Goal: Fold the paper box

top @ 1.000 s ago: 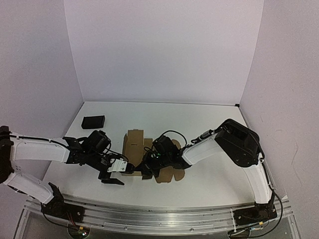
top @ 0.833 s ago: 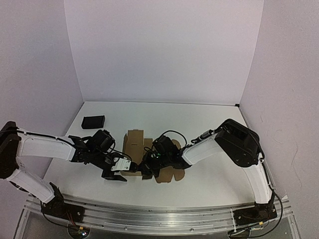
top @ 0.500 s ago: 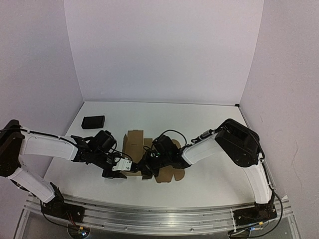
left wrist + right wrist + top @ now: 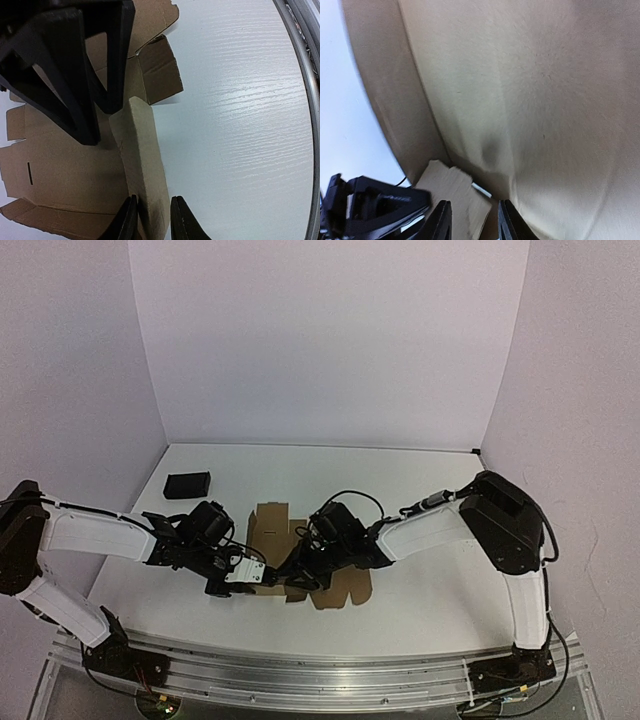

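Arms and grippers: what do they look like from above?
The left arm and right arm have white link shells with black joints and wrists; thin black cables loop near the wrists. The left gripper and right gripper have black tapered fingers.

White table (image 4: 420, 480), pale lilac walls (image 4: 330, 340)

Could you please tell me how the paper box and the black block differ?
The paper box is brown; the black block is black. The paper box is a wide flat sheet with flaps, the black block a smaller plain rectangle. The paper box has a raised flap held in the left gripper; the black block lies alone, untouched. Both rest on the white table.
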`<state>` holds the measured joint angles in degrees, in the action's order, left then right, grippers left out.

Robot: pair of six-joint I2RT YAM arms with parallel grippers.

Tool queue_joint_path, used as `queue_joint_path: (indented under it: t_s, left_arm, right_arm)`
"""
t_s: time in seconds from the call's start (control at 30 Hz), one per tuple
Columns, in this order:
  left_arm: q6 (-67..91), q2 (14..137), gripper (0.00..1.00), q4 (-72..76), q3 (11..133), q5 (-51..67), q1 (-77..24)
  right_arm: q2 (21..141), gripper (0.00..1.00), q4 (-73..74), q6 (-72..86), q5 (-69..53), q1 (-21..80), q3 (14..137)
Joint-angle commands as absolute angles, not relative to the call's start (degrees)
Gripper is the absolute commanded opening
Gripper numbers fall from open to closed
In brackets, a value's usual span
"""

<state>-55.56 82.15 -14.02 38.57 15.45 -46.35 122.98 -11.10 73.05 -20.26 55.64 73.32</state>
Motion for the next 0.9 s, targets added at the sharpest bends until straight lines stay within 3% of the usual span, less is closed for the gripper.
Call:
queue_joint_path:
  t_s: [0.0,0.27,0.43,0.67,0.87]
  left_arm:
    - [-56.20,81.18,0.24,-15.63,38.76,17.00,-46.58]
    - [-56.81,80.50,0.26,-14.83,38.40,17.04,-46.58]
    - [-57.41,80.39,0.28,-14.15,37.99,16.96,-46.59]
    - [-57.95,80.48,0.29,-13.57,37.81,17.02,-46.58]
    - [-58.71,80.38,0.29,-12.35,37.40,16.97,-46.58]
  right_arm:
    - [114.65,0.37,-4.10,68.45,-15.12,55.41,71.69]
    - [102.15,0.54,30.13,56.58,4.53,54.22,71.00]
    - [98.30,0.78,35.65,55.45,2.44,49.96,61.95]
    - [100.00,0.78,31.06,53.83,-6.67,47.58,57.29]
    - [101.37,0.71,11.27,58.69,-15.24,44.17,48.95]
